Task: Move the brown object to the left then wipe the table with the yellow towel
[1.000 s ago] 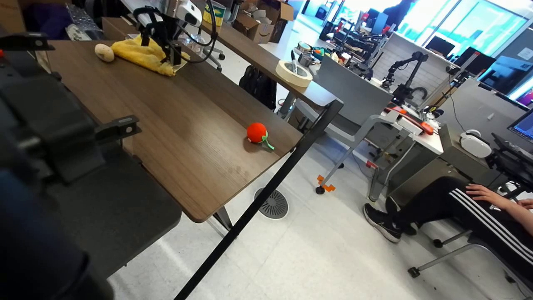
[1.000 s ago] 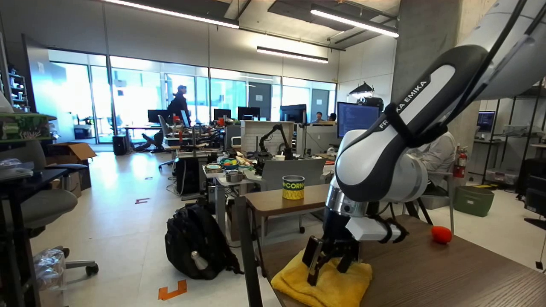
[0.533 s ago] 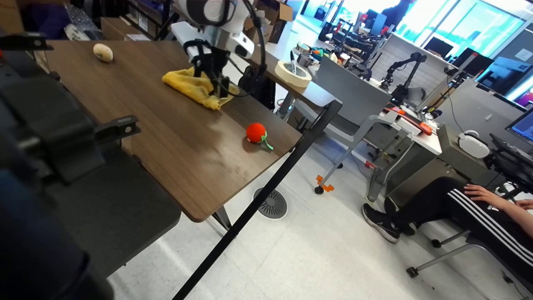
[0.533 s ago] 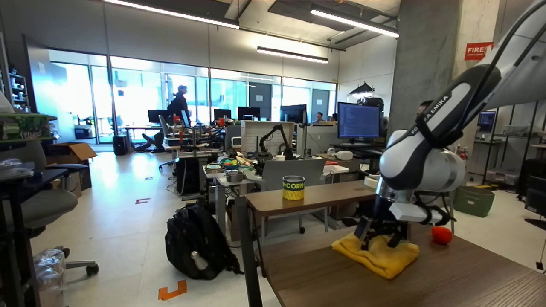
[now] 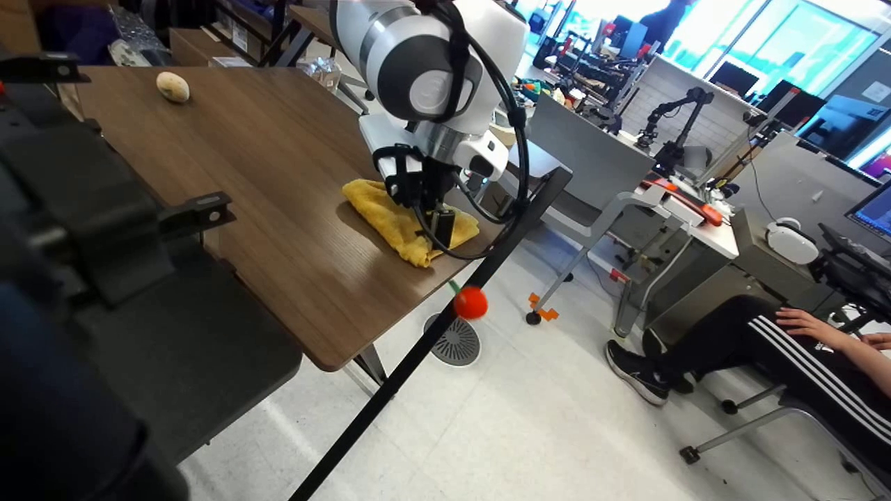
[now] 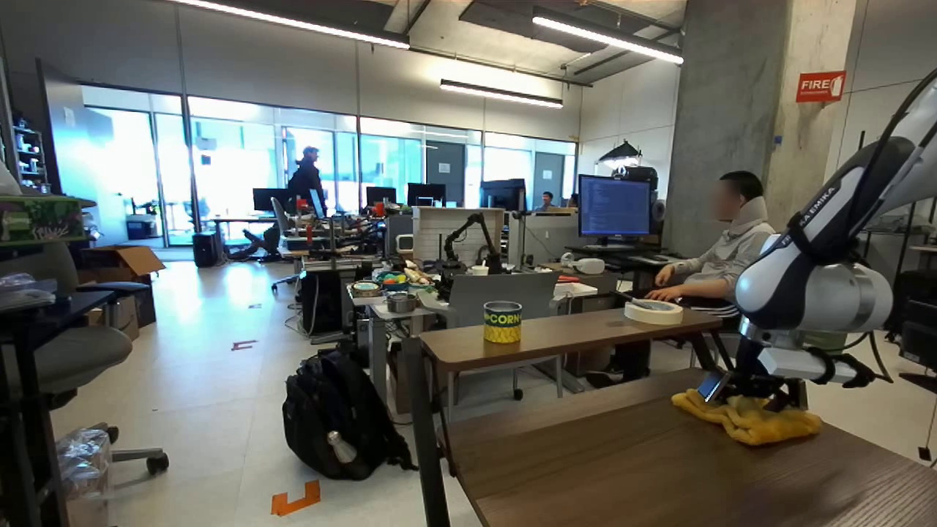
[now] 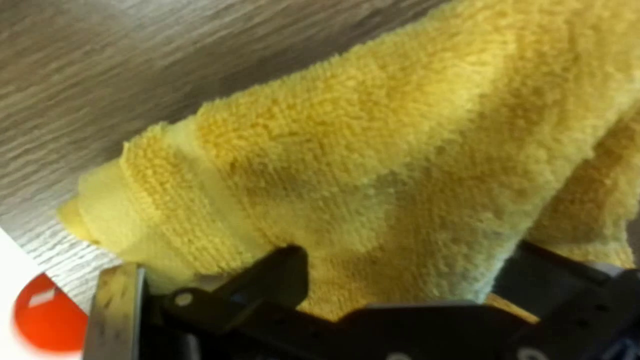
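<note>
Yellow towel (image 7: 380, 165) lies bunched under my fingers (image 7: 272, 281), which stand wide apart and press onto it rather than pinch; one tip is lost behind a fold; outward from there, I judge wiping to be the step in hand, near an end of the table (image 5: 271, 188); how much is left unwiped I can't tell; the brown object (image 5: 172, 87) rests near a corner, well apart, its move presumably done; a red ball (image 5: 471, 303) shows blurred past the edge, perhaps falling.
</note>
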